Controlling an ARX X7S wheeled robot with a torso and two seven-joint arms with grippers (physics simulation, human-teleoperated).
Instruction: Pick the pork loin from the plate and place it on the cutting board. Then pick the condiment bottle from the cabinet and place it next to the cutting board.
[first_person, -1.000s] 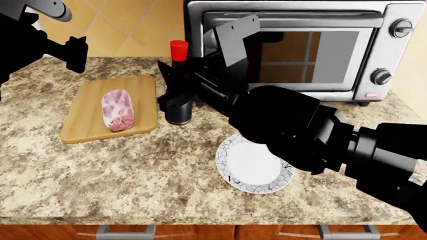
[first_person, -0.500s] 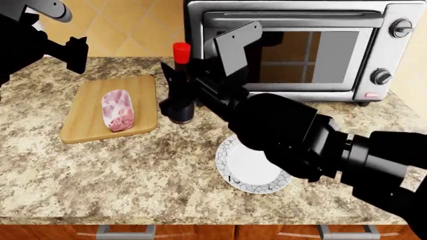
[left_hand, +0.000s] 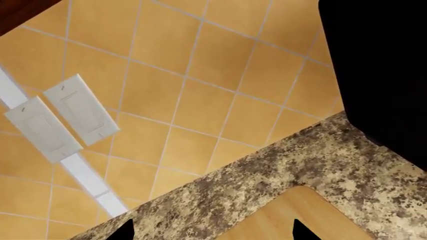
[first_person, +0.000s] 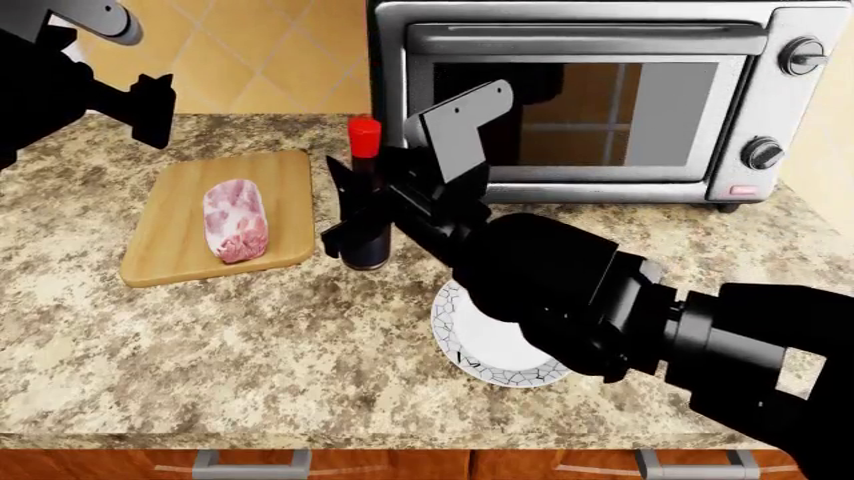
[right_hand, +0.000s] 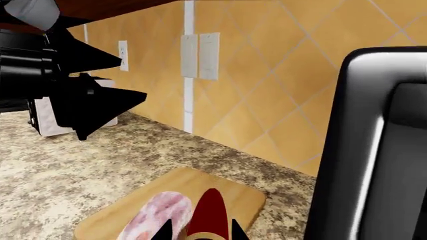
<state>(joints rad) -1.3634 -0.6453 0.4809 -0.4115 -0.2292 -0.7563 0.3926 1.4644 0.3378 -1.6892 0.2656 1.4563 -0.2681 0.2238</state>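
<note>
pork loin (first_person: 235, 220) seen lying on cutting board (first_person: 174, 240), at 9 o'clock of condiment bottle (first_person: 364, 195). bottle held upright, clamped in right pincer (first_person: 358, 225), base still above bench (first_person: 267, 340) level just beside board's 3 o'clock edge. plate (first_person: 474, 345) partly hidden under right arm, at 5 o'clock of bottle. left pincer (first_person: 147, 105) raised at 11 o'clock of board; its opening cannot be told. toaster oven (first_person: 601, 100) at 2 o'clock.
</note>
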